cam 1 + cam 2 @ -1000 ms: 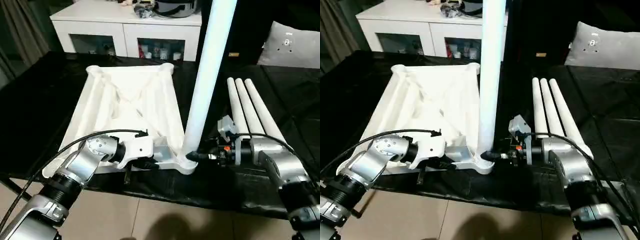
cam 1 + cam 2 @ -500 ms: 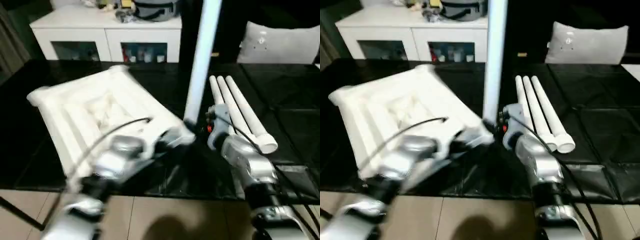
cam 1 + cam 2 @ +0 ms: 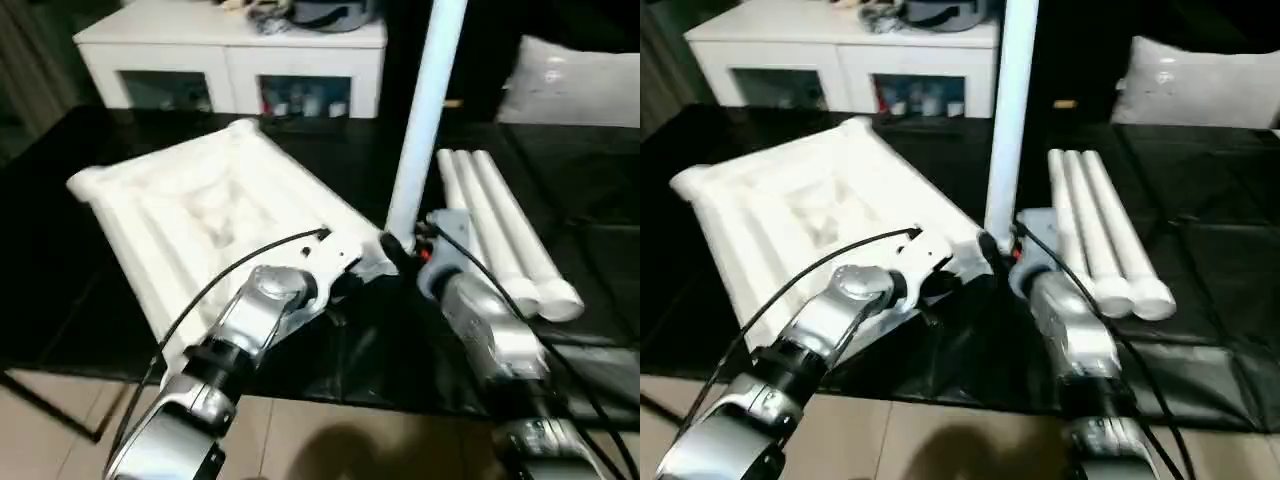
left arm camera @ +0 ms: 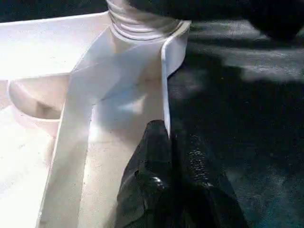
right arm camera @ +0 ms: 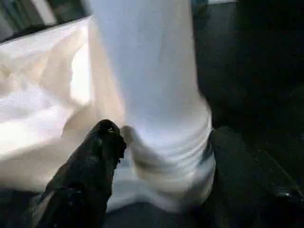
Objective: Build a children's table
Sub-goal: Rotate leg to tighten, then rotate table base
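Note:
The children's table lies as parts. Its white top [image 3: 200,210] rests upside down on the black surface, ribs showing. One white leg [image 3: 425,120] stands upright in the top's near right corner socket. Three more legs [image 3: 500,230] lie side by side to the right. My left gripper [image 4: 167,135] is shut on the thin rim of the top [image 4: 164,71], close to that socket. My right gripper [image 5: 164,137] has a finger [image 5: 102,156] on each side of the upright leg's base [image 5: 156,95], touching it.
A low white cabinet with glass doors [image 3: 230,60] stands behind the black-covered surface [image 3: 100,150]. A grey cushion [image 3: 570,80] lies at the far right. The surface's front edge runs just below my forearms, with tiled floor [image 3: 330,440] beneath.
The table top has swung round on the black surface, its far corner now further left. The standing leg's corner stays near my right gripper. The view has also shifted.

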